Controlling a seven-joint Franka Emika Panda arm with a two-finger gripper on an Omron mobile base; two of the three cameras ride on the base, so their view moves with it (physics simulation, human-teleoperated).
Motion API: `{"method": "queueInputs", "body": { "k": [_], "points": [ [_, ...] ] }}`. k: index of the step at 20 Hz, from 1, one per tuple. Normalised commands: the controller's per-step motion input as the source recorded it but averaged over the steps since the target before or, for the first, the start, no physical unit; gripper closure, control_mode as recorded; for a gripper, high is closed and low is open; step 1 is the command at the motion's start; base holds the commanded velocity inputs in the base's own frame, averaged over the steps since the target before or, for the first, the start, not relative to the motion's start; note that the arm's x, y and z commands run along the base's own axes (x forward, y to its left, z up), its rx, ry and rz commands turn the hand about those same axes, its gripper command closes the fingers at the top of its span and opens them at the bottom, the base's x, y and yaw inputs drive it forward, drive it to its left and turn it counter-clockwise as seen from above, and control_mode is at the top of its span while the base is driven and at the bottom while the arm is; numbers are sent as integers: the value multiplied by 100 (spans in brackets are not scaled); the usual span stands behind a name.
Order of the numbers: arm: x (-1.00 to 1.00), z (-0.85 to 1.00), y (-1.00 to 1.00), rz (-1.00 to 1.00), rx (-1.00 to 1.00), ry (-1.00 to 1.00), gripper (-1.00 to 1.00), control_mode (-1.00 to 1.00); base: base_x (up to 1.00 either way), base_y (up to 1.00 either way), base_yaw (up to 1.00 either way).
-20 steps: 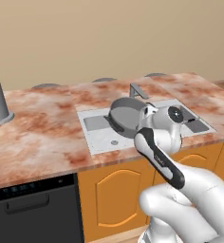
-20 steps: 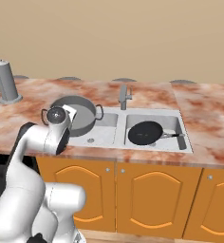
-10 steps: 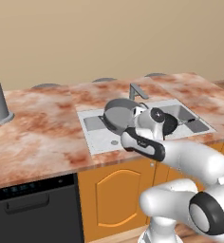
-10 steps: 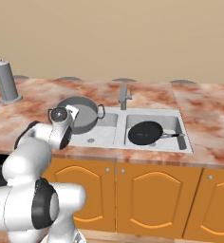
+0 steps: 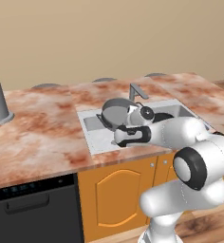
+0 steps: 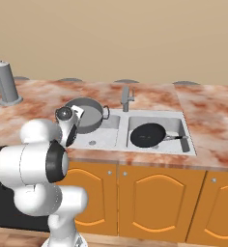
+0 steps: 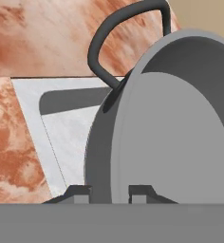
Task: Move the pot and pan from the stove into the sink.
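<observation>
The marbled red-brown counter [image 6: 210,103] runs the whole width of the room, with orange cabinet doors [image 6: 149,198] under it and a black appliance front [image 5: 35,209] at the left end. Set into the counter is the white sink [image 6: 157,116], two basins side by side, with the grey faucet [image 6: 126,98] standing at the back between them.

The pot [image 6: 87,115] is up over the left basin, tipped somewhat, its open mouth still facing mostly upward. From the left base view the pot [image 5: 115,113] leans against the hand end of the arm. In the hand view the pot [image 7: 180,128] looms right in front of the camera, its wall passing down between the two fingertips [image 7: 79,193], and one dark loop handle [image 7: 115,38] arches off its upper edge. The gripper [image 7: 108,192] has its jaws drawn narrow, clamped on that rim.

The pan [image 6: 148,134] lies flat in the right basin, its thin handle pointing to the right.

A tall tapered grey cylinder [image 6: 6,84] stands on the counter far to the left, well apart from the sink.
</observation>
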Motion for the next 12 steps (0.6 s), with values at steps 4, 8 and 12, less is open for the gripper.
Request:
{"method": "queueInputs", "body": {
  "k": [4,8,12],
  "points": [
    [2,0,0,0,0,0,100,-100,0,0,0],
    [5,-1,0,0,0,0,100,-100,0,0,0],
    [23,-19,0,0,-1,1,100,-100,0,0,0]
  ]
}}
